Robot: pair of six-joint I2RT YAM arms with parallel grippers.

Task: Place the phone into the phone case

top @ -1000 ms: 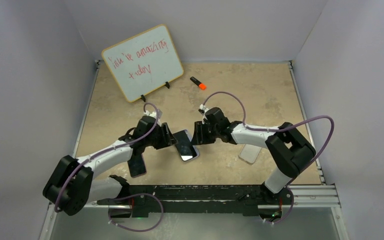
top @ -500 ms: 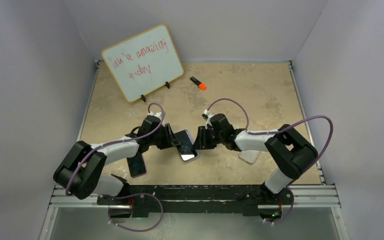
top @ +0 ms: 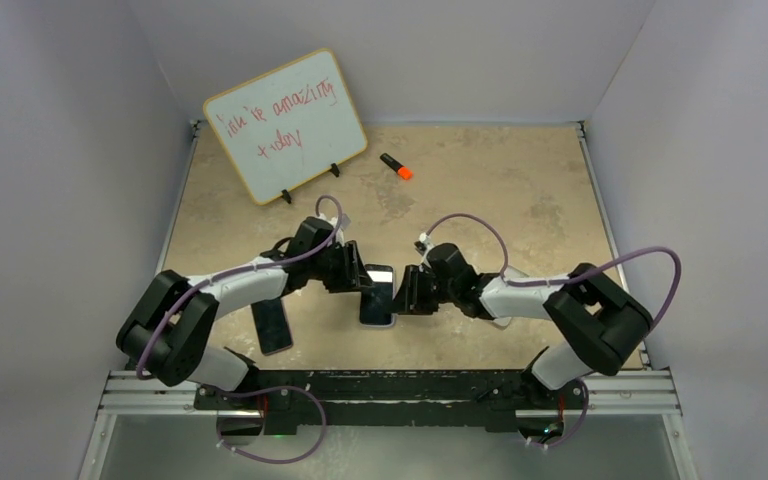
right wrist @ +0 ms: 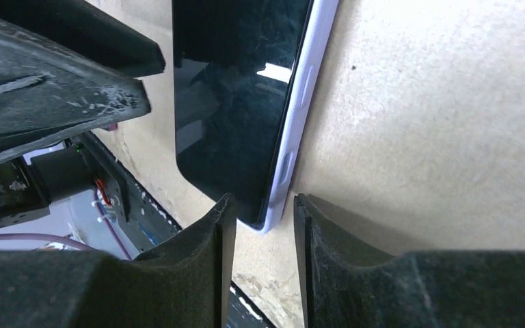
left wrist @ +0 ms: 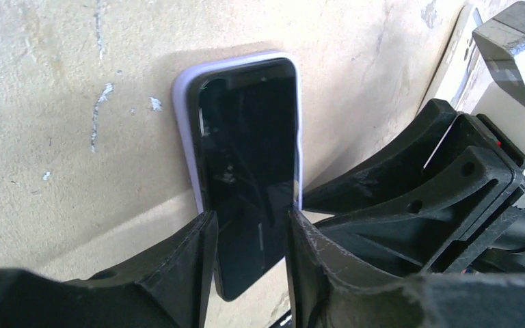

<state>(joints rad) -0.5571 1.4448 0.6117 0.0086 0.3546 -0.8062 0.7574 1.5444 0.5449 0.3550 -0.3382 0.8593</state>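
Observation:
A black phone [top: 378, 292] lies on the table, its far end seated in a lavender phone case [left wrist: 184, 116]. The case's rim shows at its near end. In the left wrist view the phone [left wrist: 249, 150] runs between my left fingers. My left gripper [left wrist: 248, 215] is partly open; in the top view the gripper [top: 358, 280] is at the phone's upper left. My right gripper [top: 407, 295] is at the phone's right side. In the right wrist view it [right wrist: 263, 201] is slightly open, with the case's corner [right wrist: 268, 220] just at its tips, apart from both. The phone's screen [right wrist: 232, 89] fills the view above.
A second dark phone [top: 273, 326] lies left of the work spot under my left arm. A pale case [left wrist: 454, 61] lies beyond my right gripper. A whiteboard [top: 285, 125] and an orange marker [top: 396, 166] stand at the back. The metal rail [top: 390, 385] runs along the near edge.
The phone and case have turned from slanted to nearly straight up-down and shifted slightly right. Both grippers moved in with it, the right one lower and closer to the case's edge.

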